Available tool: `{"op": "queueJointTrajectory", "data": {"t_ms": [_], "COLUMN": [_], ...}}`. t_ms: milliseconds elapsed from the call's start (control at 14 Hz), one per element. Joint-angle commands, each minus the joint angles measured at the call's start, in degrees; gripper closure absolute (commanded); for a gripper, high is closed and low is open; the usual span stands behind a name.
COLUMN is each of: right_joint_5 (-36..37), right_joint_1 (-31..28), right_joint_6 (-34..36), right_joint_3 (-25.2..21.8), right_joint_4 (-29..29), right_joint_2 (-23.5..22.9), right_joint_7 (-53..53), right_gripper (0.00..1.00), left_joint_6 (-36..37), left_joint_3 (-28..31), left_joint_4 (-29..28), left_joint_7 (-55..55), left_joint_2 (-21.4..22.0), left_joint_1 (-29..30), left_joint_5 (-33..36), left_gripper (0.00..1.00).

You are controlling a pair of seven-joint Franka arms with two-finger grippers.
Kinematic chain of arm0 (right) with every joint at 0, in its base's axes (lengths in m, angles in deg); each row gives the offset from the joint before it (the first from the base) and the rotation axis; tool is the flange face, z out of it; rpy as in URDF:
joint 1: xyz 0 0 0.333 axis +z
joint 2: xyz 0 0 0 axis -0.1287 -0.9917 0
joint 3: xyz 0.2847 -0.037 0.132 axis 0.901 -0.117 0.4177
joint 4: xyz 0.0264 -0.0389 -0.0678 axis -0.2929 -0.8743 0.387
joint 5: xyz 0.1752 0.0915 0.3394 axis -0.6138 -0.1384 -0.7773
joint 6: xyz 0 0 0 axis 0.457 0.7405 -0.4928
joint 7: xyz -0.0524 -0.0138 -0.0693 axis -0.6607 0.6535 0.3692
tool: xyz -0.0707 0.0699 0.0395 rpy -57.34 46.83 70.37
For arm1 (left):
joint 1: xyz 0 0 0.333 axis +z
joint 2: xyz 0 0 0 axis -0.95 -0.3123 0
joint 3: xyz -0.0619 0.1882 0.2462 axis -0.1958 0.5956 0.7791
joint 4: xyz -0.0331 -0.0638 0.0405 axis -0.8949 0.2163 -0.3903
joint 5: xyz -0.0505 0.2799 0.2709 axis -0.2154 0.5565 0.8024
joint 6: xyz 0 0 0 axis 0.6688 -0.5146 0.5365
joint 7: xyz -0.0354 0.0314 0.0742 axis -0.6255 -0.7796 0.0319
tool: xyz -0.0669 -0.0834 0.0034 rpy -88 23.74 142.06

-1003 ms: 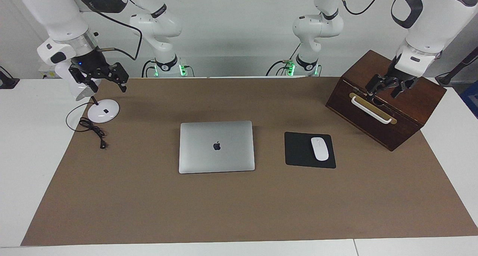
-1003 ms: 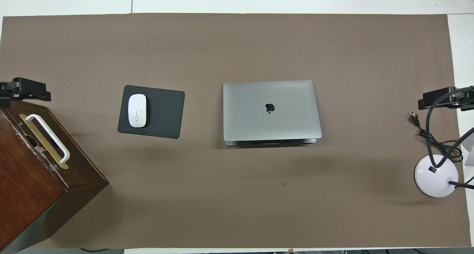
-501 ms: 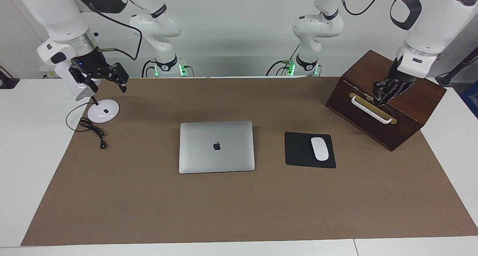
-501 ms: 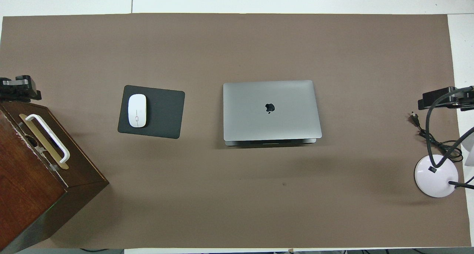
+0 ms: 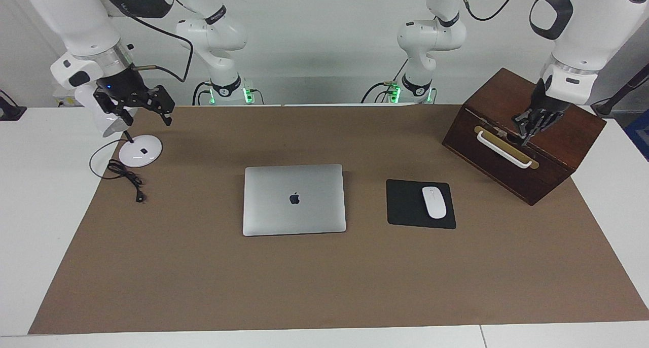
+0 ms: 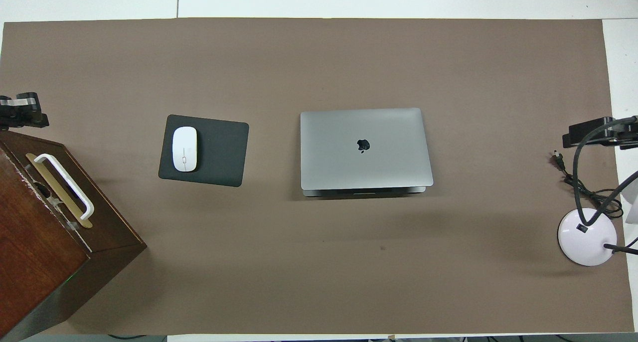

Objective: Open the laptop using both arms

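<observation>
The laptop lies closed and flat in the middle of the brown mat, logo side up. Neither gripper is near it. My left gripper hangs over the wooden box at the left arm's end of the table. It is shut on nothing, and its tips point down close to the white handle. My right gripper is up over the lamp base at the right arm's end, with its fingers spread open and empty.
A black mouse pad with a white mouse lies between the laptop and the box. The lamp's black cable trails on the mat beside its base. White table borders the mat.
The left gripper has closed from wide open to shut and shifted slightly over the box. The right arm and the laptop have not moved.
</observation>
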Motion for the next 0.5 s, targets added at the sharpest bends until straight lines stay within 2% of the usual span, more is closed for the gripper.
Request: {"op": "queueJointTrajectory", "data": {"t_ms": [0, 287, 430], "right_joint_5": [0.02, 0.02, 0.02], "right_joint_1": [-0.98, -1.6, -1.6], "right_joint_6": [-1.33, -1.95, -1.95], "right_joint_3": [0.34, 0.34, 0.34], "right_joint_4": [-1.83, -2.44, -2.53], "right_joint_2": [1.31, 1.4, 1.4], "right_joint_7": [-1.43, -1.61, -1.61], "right_gripper": [0.0, 0.0, 0.0], "left_joint_6": [-3.15, -6.48, -8.34], "left_joint_3": [-0.1, -0.1, -0.19], "left_joint_4": [-1.09, -1.44, -2.75], "left_joint_7": [0.71, 11.58, 12.67], "left_joint_2": [0.9, 0.72, 0.9], "left_joint_1": [0.42, 0.42, 0.34], "left_joint_5": [-2.73, -2.91, -3.0], "left_gripper": [1.0, 1.0, 1.0]}}
